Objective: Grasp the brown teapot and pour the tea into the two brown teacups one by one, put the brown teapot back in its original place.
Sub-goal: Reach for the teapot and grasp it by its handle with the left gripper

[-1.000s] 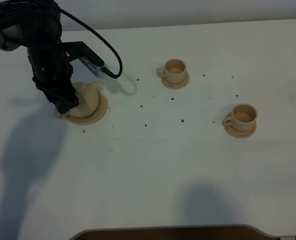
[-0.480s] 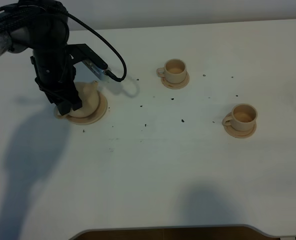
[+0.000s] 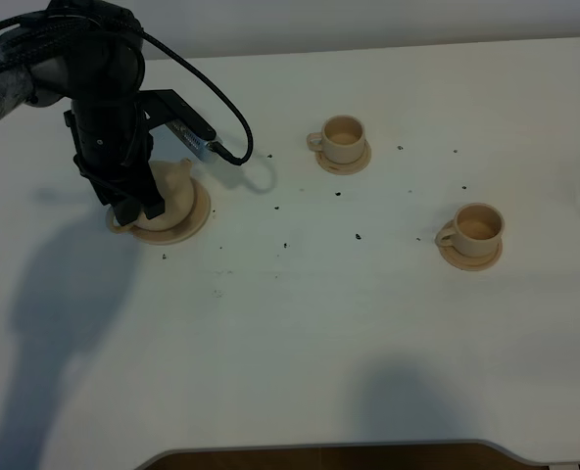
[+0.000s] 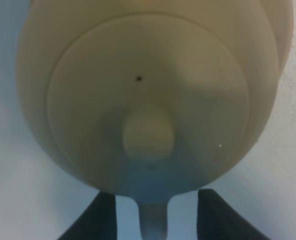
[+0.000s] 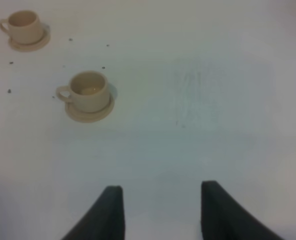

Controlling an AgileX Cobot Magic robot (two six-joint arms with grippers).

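Observation:
The brown teapot (image 3: 170, 189) sits on its wide round saucer (image 3: 196, 224) at the left of the table. In the left wrist view the teapot (image 4: 148, 90) fills the frame, lid knob up. My left gripper (image 3: 133, 210) is at its handle side. Its jaws stand open (image 4: 155, 219), one on each side of the loop handle (image 4: 153, 222), with gaps both sides. The two brown teacups stand on their small saucers, one at the middle back (image 3: 344, 138) and one at the right (image 3: 477, 227). Both show in the right wrist view (image 5: 24, 26) (image 5: 90, 91). My right gripper (image 5: 160, 215) is open and empty.
Small dark specks (image 3: 358, 236) are scattered on the white table (image 3: 300, 323) between the teapot and the cups. The left arm's black cable (image 3: 221, 117) loops behind the teapot. The table's front edge (image 3: 329, 450) runs along the bottom.
The left arm has shifted slightly to the right and front over the teapot. The teapot and both cups have stayed in place.

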